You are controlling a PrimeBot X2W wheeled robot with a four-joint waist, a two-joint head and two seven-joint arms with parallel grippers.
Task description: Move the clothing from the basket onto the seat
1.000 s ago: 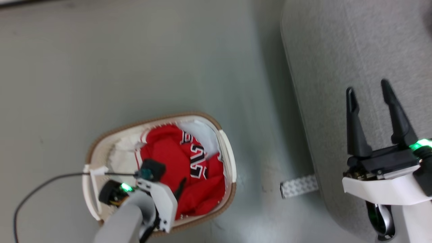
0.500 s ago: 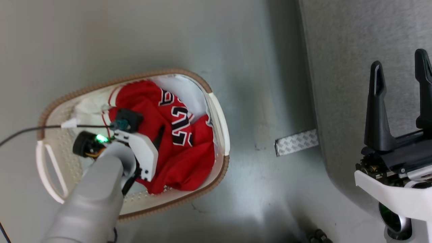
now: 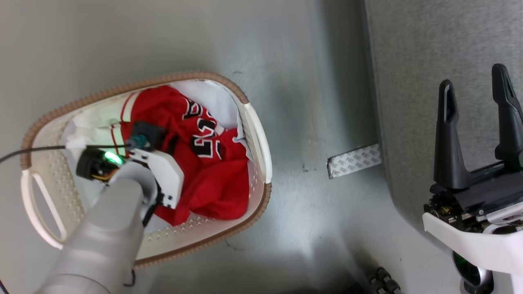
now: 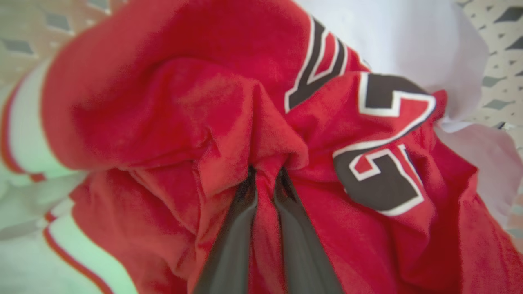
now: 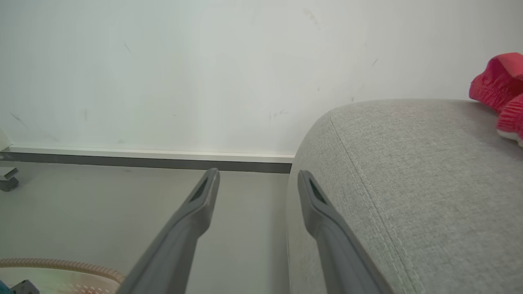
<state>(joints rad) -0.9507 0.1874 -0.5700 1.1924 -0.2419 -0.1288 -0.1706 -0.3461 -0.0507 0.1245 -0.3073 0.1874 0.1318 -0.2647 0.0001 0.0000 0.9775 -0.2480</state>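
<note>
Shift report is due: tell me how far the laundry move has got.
Done: one red garment lies on the seat. In hand: the left tool is shut on a fold of the red jersey, which is in the basket. Left: lift it out and carry it over; the right tool is open.

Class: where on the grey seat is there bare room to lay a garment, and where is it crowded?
Bare: the top of the light grey woven-fabric seat, from its rounded seamed corner to the red garment at its far end. Crowded: the cream-white plastic basket, packed with red clothing, white cloth and the left gripper.
</note>
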